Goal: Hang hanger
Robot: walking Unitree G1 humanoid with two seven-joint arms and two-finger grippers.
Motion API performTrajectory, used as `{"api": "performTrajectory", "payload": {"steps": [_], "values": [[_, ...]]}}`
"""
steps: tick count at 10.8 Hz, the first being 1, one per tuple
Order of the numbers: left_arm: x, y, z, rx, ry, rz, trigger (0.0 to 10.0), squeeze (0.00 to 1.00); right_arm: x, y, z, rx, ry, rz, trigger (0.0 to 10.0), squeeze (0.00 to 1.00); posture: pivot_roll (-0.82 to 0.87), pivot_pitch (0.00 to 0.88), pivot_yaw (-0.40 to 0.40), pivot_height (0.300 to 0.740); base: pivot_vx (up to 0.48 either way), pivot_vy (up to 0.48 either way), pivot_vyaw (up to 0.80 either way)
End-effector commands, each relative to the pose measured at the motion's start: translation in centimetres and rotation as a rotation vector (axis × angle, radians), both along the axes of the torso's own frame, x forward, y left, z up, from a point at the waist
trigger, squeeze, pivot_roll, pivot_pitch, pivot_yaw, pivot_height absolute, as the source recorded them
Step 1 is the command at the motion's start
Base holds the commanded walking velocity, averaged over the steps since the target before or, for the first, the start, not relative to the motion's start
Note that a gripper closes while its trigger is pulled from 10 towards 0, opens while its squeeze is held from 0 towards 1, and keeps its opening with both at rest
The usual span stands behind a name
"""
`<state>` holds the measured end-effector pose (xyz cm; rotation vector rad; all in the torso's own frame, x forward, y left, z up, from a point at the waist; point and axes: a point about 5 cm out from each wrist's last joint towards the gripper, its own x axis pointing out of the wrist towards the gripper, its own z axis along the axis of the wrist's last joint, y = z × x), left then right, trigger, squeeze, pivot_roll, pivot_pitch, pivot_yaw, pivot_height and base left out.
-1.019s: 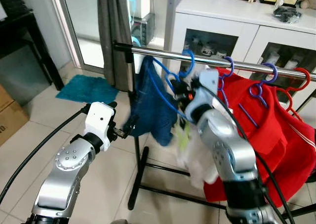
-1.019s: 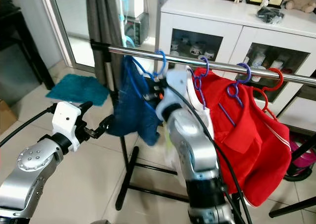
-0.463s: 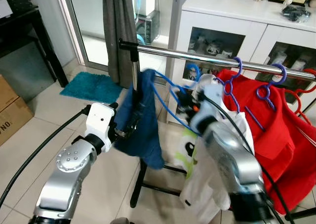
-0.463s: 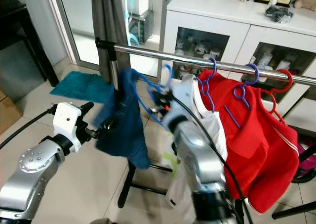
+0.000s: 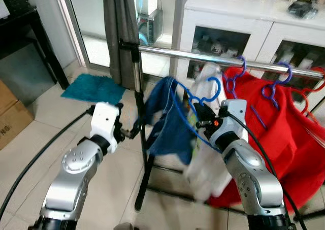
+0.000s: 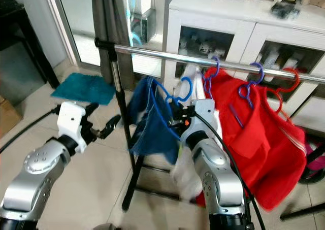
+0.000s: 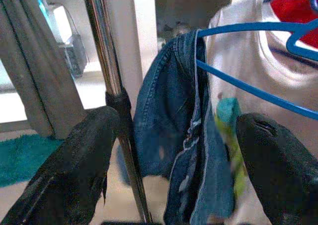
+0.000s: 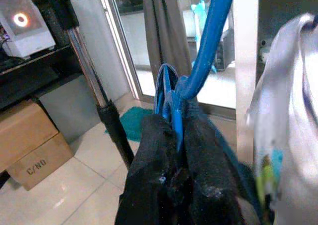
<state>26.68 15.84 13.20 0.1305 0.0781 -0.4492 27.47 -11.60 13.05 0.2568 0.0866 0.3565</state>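
Observation:
A blue hanger [image 5: 195, 95] carrying a denim garment [image 5: 165, 118] hangs in the air below the chrome rail [image 5: 213, 57]. Its hook [image 5: 212, 89] is off the rail. My right gripper [image 5: 199, 119] is shut on the hanger's neck, and the right wrist view shows its fingers [image 8: 156, 150] clamped on the blue wire. My left gripper [image 5: 133, 133] is open beside the rack's upright post [image 5: 139, 103], a little left of the denim. In the left wrist view the denim [image 7: 184, 135] hangs between the spread fingers [image 7: 74, 170] without touching them.
A white shirt [image 5: 208, 154] and red garments [image 5: 284, 128] on purple and red hangers fill the rail's right part. A white cabinet [image 5: 244, 17] stands behind. A grey curtain [image 5: 119, 32], a teal mat [image 5: 94, 90] and a cardboard box [image 5: 10, 118] lie to the left.
My right gripper has come down and to the right with the blue hanger, so its hook now sits lower under the rail. The denim has swung right, away from my left gripper.

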Motion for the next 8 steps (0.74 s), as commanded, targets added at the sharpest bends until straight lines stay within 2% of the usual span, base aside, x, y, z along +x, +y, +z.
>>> {"api": "performTrajectory", "payload": {"steps": [1,4,6,8], "values": [[-0.1,0.3,-0.1,0.001,0.004,0.005,10.0,0.0,0.0,-0.2,1.4,0.031,-0.082,0.014,10.0,0.0,-0.01,0.0,0.007,0.74,-0.334,0.0,0.0],[0.0,0.6,0.2,0.013,-0.002,0.012,10.0,0.0,0.5,-0.8,1.5,0.054,-0.1,0.024,10.0,0.0,0.01,0.0,-0.001,0.74,-0.336,0.0,0.0],[0.4,1.3,0.3,0.06,-0.009,0.006,10.0,0.0,0.5,-1.1,2.4,0.027,-0.152,0.076,10.0,0.0,0.01,0.0,0.002,0.74,0.0,0.0,0.0],[0.6,4.1,1.9,0.045,-0.032,0.008,10.0,0.0,0.8,-1.9,2.8,0.052,-0.177,0.1,10.0,0.0,0.02,0.0,0.004,0.74,0.0,0.0,0.0]]}}
